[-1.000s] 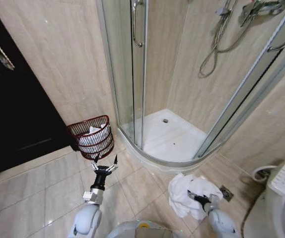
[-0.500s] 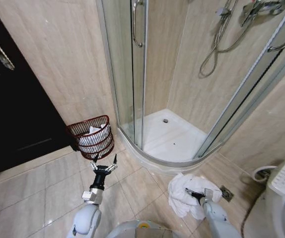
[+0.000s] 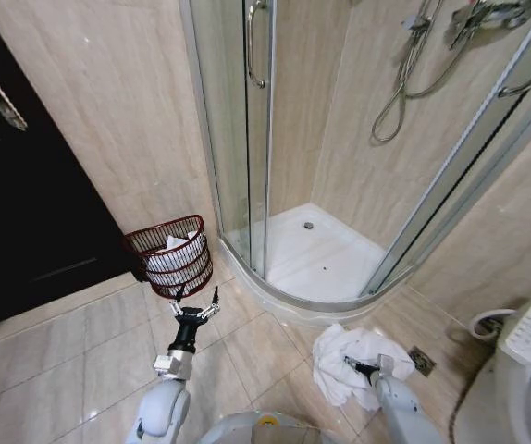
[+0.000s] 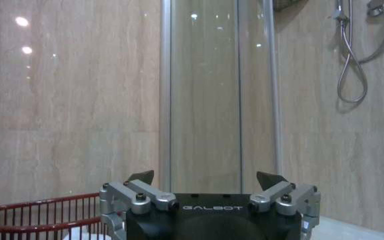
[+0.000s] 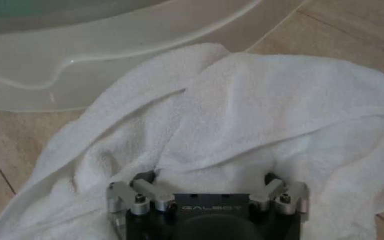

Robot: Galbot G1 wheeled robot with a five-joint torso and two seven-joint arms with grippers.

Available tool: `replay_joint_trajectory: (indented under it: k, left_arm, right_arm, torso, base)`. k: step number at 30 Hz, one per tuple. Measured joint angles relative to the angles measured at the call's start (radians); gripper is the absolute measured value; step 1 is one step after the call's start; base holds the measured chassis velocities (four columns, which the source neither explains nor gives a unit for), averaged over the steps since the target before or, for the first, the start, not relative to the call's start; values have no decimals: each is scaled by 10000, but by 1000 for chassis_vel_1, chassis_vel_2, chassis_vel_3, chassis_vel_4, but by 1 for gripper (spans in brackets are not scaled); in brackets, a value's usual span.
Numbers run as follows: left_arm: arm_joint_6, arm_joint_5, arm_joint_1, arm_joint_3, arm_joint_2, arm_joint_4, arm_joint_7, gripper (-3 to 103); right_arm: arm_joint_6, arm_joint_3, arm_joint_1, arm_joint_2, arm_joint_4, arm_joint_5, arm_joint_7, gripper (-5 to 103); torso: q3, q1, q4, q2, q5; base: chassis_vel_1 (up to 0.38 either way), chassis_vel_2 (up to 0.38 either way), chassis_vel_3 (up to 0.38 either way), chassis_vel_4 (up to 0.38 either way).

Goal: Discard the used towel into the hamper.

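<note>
White towel [image 3: 339, 365] at lower right: our right gripper [image 5: 209, 176] is spread wide into its folds; closing may catch one layer only. Left gripper [image 3: 197, 306], open, waits by the hamper [image 3: 168, 254].

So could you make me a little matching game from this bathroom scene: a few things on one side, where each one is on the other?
Things:
1. towel
2. hamper
3. left gripper
4. right gripper

Places:
A. against the wall, between the dark door and the shower
B. pressed down into the white cloth
C. crumpled on the floor tiles just outside the shower tray
D. held above the floor tiles, fingers spread, just in front of the wicker basket

Pairs: 1-C, 2-A, 3-D, 4-B
</note>
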State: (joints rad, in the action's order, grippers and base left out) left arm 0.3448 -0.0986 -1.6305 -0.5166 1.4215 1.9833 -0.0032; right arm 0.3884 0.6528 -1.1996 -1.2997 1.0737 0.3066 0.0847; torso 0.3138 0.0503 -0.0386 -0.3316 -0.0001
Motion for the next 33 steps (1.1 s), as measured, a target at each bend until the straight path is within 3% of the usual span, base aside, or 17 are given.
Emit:
replay_joint_trajectory:
  k: [2, 9, 11, 14, 24, 27, 31, 33]
  left_arm:
    - [-3, 8, -1, 0, 0, 9, -6, 100]
    - [-8, 46, -44, -9, -9, 34, -81, 100]
    - [-9, 61, -52, -8, -12, 34, -101, 100]
    - [-8, 75, -69, -8, -28, 56, -120, 100]
    - [-11, 78, -30, 35, -23, 69, -124, 100]
    - [-6, 77, -33, 37, -8, 84, -125, 100]
    - [30, 19, -30, 26, 4, 104, -128, 100]
    - [41, 6, -25, 22, 2, 104, -129, 100]
  right_arm:
    - [-95, 0, 18, -3, -83, 6, -10, 90]
    - [-503, -5, 39, -34, -384, 68, -73, 57]
    - [-535, -5, 39, -34, -408, 97, -83, 57]
    - [-630, 2, 15, -42, -433, 171, -139, 41]
    - [-845, 21, -437, -180, 318, 540, -548, 21]
    - [-1362, 28, -720, -269, 875, 637, -946, 17]
    - [-2778, 568, -1513, -486, 2181, 24, -1260, 17]
    - [-2977, 712, -1758, -483, 2533, -45, -1255, 17]
  torso:
    - [0, 0, 0, -1, 0]
    - [0, 0, -1, -2, 0]
    - [0, 0, -1, -2, 0]
    - [0, 0, -1, -2, 0]
    - [3, 2, 1, -1, 5]
    - [3, 2, 1, -1, 7]
    - [3, 2, 0, -1, 6]
    - [3, 2, 0, -1, 3]
  base:
    - [0, 0, 0, 0]
    - [0, 0, 0, 0]
    - [0, 0, 0, 0]
    - [0, 0, 0, 0]
    - [0, 0, 0, 0]
    - [0, 0, 0, 0]
    - [0, 0, 0, 0]
    - [0, 0, 0, 0]
